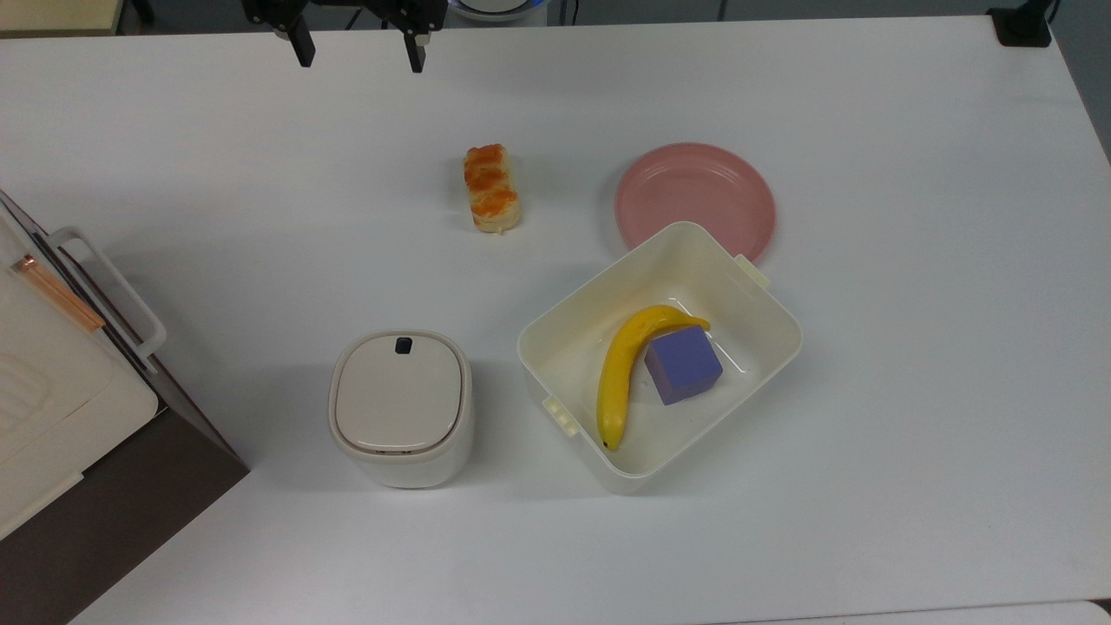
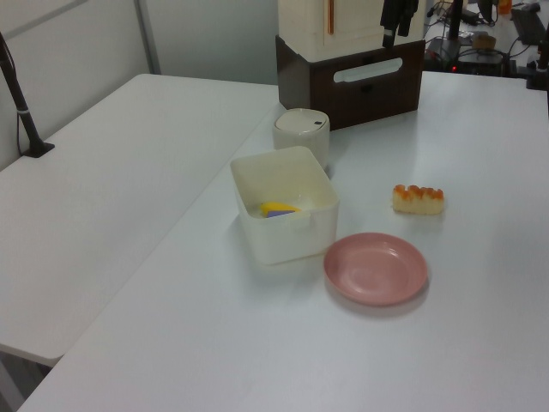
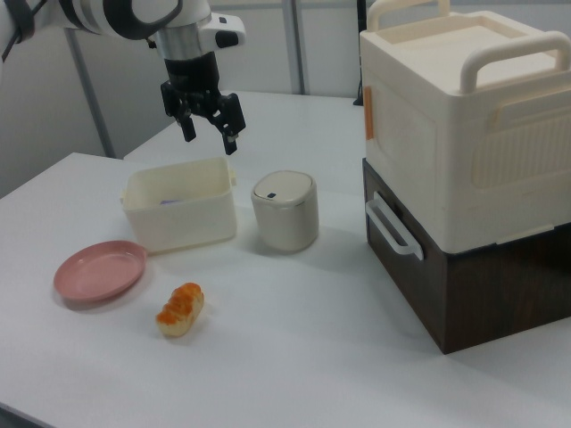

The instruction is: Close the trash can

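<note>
The trash can (image 1: 400, 406) is a small cream-white rounded-square bin on the white table, its beige lid lying flat and shut with a small black button (image 1: 404, 345) at its far edge. It also stands in the left view (image 2: 301, 133) and the right view (image 3: 285, 211). My gripper (image 1: 358, 54) hangs high above the table at the top view's upper edge, far from the bin, fingers spread open and holding nothing. In the right view the gripper (image 3: 210, 138) hovers over the tub's area, well above it.
A larger cream tub (image 1: 759, 299) holds a banana (image 1: 621, 369) and a purple cube (image 1: 683, 365). A pink plate (image 1: 694, 195) and a bread roll (image 1: 491, 187) lie beyond it. A cream case on a brown box (image 3: 464, 178) stands at the top view's left.
</note>
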`<state>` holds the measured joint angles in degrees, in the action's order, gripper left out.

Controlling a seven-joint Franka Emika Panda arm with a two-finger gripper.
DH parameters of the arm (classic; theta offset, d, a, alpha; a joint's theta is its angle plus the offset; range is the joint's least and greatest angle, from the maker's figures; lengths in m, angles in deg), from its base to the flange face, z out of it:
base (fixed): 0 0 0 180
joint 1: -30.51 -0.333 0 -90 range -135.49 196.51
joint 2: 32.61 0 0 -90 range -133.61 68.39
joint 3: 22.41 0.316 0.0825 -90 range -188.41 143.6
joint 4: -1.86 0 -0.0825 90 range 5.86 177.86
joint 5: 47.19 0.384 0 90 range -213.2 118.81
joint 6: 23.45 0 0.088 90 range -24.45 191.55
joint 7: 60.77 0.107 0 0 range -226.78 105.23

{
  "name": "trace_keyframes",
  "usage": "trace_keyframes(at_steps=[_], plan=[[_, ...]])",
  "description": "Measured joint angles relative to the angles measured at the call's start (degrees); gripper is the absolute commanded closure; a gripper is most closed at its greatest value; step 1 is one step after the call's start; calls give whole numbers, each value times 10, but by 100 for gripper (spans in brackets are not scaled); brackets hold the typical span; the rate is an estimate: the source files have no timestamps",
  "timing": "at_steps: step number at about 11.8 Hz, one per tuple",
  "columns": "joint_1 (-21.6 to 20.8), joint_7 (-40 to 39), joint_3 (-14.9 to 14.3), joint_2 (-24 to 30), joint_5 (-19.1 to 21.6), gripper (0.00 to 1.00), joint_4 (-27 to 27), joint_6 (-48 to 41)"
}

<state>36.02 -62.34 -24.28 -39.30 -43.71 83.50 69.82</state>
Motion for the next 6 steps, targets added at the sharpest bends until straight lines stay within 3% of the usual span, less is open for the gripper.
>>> trace_keyframes(at_steps=[6], plan=[[0,-1,0,0,0,0,3,0]])
